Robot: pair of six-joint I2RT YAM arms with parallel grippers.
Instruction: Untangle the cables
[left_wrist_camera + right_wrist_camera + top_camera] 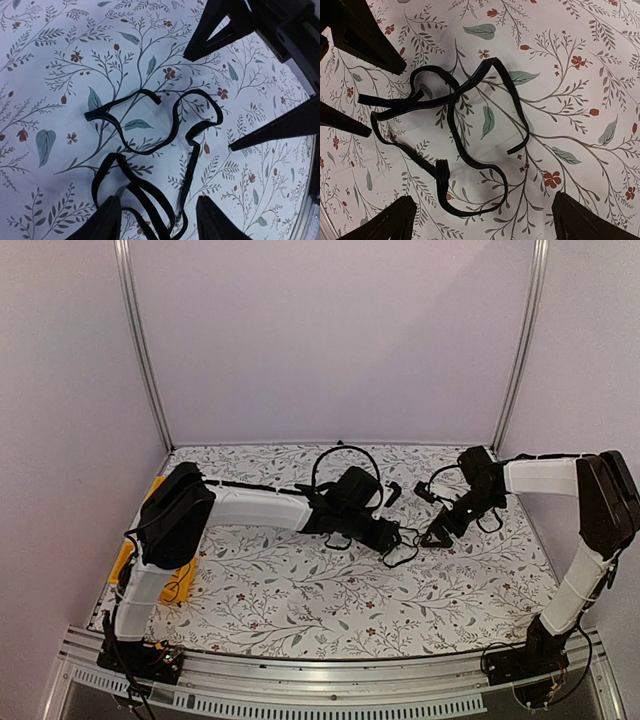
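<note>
Pale walls [330, 340] braced by metal posts [140, 340] are seen around a table covered with a floral cloth [300, 590]. A yellow object [185, 585] is seen at nine o'clock. The cables [441, 172] are spread loosely on the cloth toward three o'clock from centre. They are flanked by the left gripper [157, 198] and right gripper [484, 197], both spread apart with nothing clamped.

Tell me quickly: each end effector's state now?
Left end effector: open, thin black flexible cables loose between, not gripped.
Right end effector: open, holding nothing.
</note>
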